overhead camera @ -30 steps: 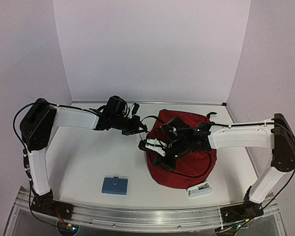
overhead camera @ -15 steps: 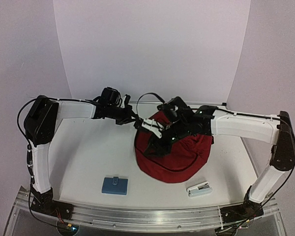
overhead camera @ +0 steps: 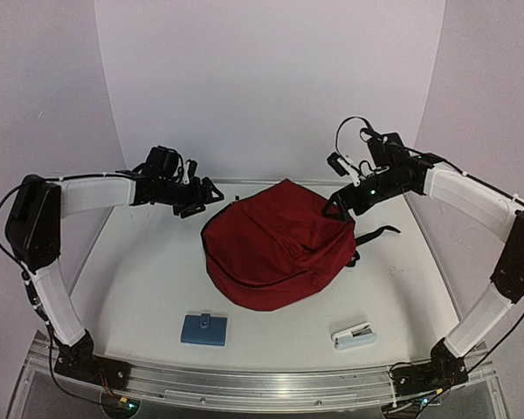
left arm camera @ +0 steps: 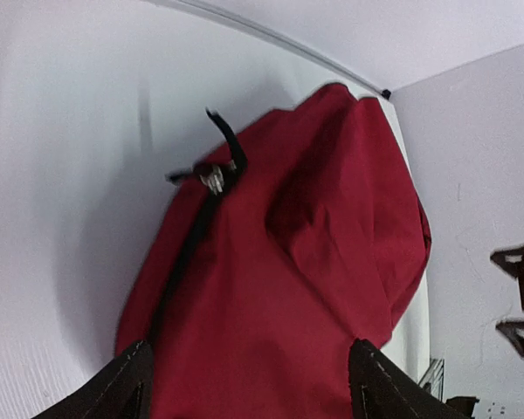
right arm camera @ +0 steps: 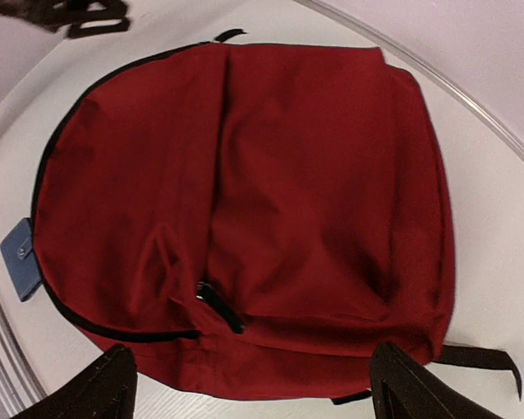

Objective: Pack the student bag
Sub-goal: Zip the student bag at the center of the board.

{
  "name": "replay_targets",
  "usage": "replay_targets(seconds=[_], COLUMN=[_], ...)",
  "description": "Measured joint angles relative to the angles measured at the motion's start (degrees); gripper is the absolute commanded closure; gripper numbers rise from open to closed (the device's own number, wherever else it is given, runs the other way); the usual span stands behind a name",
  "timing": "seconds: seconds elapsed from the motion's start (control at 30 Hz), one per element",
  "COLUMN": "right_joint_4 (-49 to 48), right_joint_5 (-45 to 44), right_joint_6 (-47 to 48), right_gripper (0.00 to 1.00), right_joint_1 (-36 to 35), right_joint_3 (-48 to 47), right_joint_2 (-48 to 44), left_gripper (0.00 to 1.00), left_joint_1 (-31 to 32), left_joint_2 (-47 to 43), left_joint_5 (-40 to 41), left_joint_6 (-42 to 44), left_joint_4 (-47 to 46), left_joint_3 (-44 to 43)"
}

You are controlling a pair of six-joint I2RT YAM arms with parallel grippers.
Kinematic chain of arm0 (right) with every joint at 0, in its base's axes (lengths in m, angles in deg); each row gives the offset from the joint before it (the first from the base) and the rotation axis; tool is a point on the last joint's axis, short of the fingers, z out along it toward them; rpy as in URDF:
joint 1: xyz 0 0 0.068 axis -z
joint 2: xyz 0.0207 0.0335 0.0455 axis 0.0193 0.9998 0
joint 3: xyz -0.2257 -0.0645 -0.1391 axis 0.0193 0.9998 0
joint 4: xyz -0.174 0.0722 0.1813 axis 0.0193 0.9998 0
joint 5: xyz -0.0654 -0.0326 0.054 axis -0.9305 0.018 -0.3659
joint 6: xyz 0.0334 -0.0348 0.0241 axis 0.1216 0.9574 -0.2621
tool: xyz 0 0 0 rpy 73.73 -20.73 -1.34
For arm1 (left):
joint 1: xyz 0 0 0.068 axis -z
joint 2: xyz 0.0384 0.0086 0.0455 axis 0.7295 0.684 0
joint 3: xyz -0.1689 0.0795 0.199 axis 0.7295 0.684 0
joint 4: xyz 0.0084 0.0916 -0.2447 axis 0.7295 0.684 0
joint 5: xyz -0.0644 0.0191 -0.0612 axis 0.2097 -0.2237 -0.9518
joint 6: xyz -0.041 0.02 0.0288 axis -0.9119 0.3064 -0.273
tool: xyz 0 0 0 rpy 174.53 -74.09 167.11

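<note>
The student bag (overhead camera: 275, 249) is a dark red backpack lying flat and zipped in the middle of the table. In the left wrist view the bag (left arm camera: 288, 262) fills the middle of the frame, and the right wrist view shows the bag (right arm camera: 271, 192) from above with a black zipper pull (right arm camera: 218, 307). My left gripper (overhead camera: 203, 199) hovers just off its far left corner, open and holding nothing. My right gripper (overhead camera: 336, 205) hangs above its far right corner, open and empty too. Both pairs of fingertips (left arm camera: 127, 384) (right arm camera: 410, 384) stand wide apart, clear of the fabric.
A blue flat pouch (overhead camera: 203, 329) lies near the front edge left of centre, and its corner (right arm camera: 19, 259) peeks from behind the bag in the right wrist view. A white and pale blue stapler-like item (overhead camera: 355, 336) lies at the front right. A black strap (overhead camera: 380, 232) trails right of the bag.
Both grippers let go of the bag, opened, and pulled up and outward to the far corners. The bag dropped flat and now lies further left than a second ago.
</note>
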State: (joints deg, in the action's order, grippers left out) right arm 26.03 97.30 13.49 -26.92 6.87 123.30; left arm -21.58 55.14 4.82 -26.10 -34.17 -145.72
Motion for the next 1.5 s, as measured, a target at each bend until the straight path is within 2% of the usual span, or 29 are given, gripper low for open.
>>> replay_targets(seconds=[0.1,0.27,0.43,0.57,0.63,0.77,0.83,0.9,1.07,1.13,1.23,1.4,1.5], right_joint_4=[0.77,0.44,0.72,0.76,0.92,0.03,-1.09,-2.15,-0.77,-0.6,-0.53,2.39,4.41], right_joint_5=[-0.88,-2.33,-1.71,-0.98,-0.37,1.38,2.6,4.1,10.59,12.85,14.36,15.6,13.96], right_joint_6=[-0.03,-0.07,0.01,0.23,0.54,1.1,1.81,2.42,3.42,3.57,3.64,3.04,2.91], right_gripper=[0.06,0.06,0.06,0.13,0.16,0.21,0.22,0.23,0.26,0.26,0.25,0.26,0.28], right_joint_1=[3.1,5.92,6.9,6.92,6.92,6.97,7.04,7.15,7.04,6.15,2.31,-5.47,-6.6], right_joint_3=[-1.41,-8.73,-15.09,-17.78,-17.74,-15.03,-11.4,-6.98,4.82,8.45,13.49,15.11,13.27], right_joint_2=[1.69,11.08,20.99,25.8,26.75,26.26,24.7,22.27,13.68,11.29,8.25,5.49,3.55], left_gripper=[0.21,0.21,0.21,0.25,0.34,0.66,0.77,0.82,0.87,0.87,0.82,0.55,0.47], left_joint_1=[4.94,12.74,17.85,20.71,21.41,21.3,20.2,17.31,7.25,4.51,2.44,-0.48,-1.61], left_joint_2=[-7.38,-15.55,-18.96,-19.07,-18.24,-16.04,-14.66,-13.36,-8.12,-4.28,2.15,8.07,7.62], left_joint_5=[2.28,6.57,11.12,12.51,12.93,14.25,14.11,12.76,9.05,7.99,5.74,2.56,1.8], left_joint_6=[-1.87,-7.7,-13.57,-17.02,-18.1,-17.68,-16.96,-16.18,-13.76,-11.86,-9.29,-6.83,-5.73], left_joint_4=[-0.37,-1.02,-1.11,-2.84,-3.55,-4.52,-4.43,-5.25,-6.56,-5.91,-5.77,-5.89,-5.85], left_joint_3=[8.44,21.42,28.46,31.16,31.26,30.26,28.64,26.93,22.03,17.75,10.2,3.1,3.15])
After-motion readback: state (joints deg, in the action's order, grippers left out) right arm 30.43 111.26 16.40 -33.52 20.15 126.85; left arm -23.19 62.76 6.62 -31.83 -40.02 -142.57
